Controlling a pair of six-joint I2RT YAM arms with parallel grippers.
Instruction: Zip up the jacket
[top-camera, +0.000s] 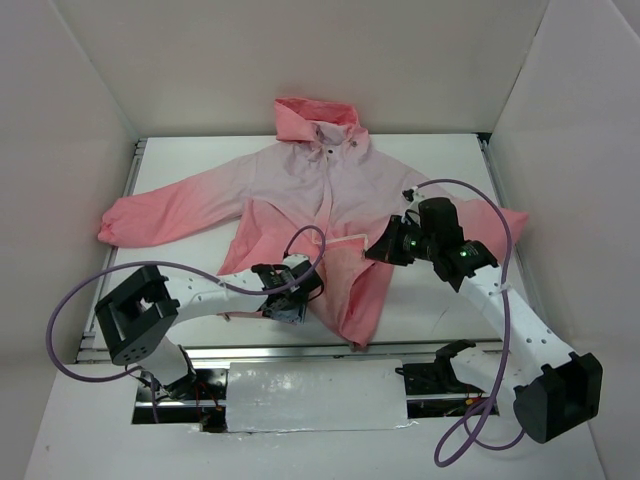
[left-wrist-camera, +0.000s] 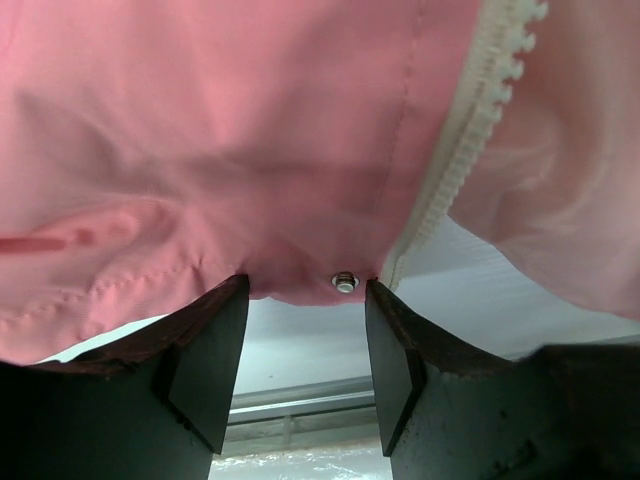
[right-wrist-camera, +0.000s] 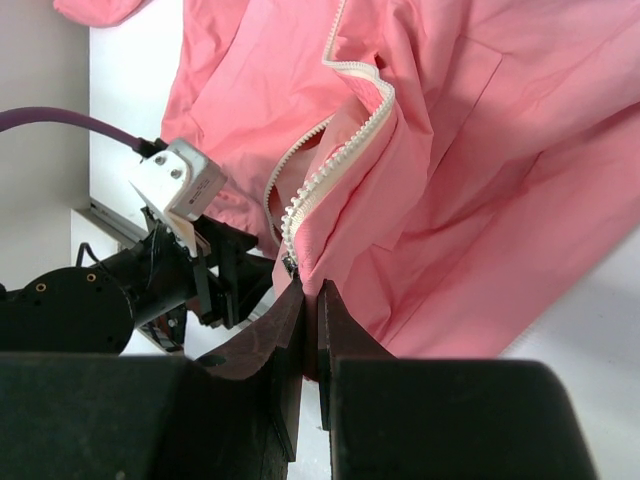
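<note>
Left pincer open astride the hem by the snap, holding nothing; right pincer pinched shut on other zipper end. Unzipped jacket spread on bench. Step: securing hems; next, bring zipper ends together.

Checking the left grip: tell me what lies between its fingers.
Left wrist view: the jacket, its hem bearing a metal snap, sits between the tips of the left gripper; below, bare table.
</note>
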